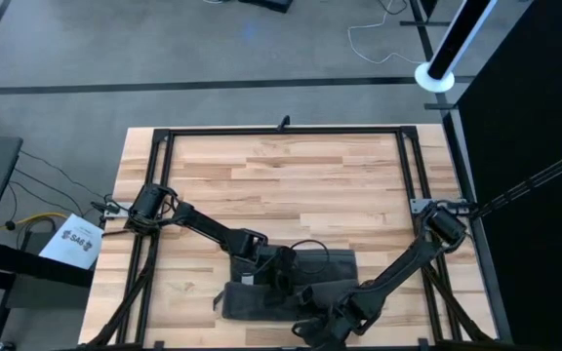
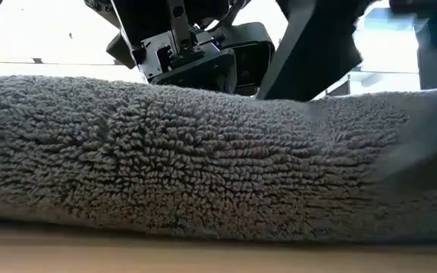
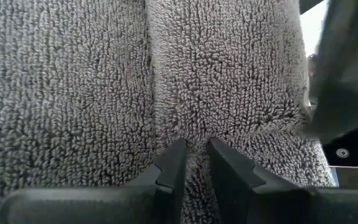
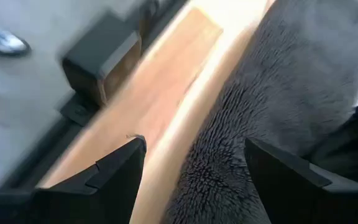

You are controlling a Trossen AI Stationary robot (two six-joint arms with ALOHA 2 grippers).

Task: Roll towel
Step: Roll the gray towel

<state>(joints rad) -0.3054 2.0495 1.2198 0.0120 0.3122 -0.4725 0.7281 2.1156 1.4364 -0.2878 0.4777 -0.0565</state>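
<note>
Left gripper [image 3: 191,163] down on dark charcoal-grey terry towel [image 1: 291,286], fingers [image 3: 171,167] nearly closed, pinching thin ridge of cloth between tips. Towel bunched along near edge of light wooden slatted table [image 1: 291,175]. Right gripper [image 4: 194,177] at towel's near-right edge, fingers spread wide, gripping nothing, cloth between them.

Wooden table [image 1: 291,180] carries the partly rolled towel [image 1: 291,288].
</note>
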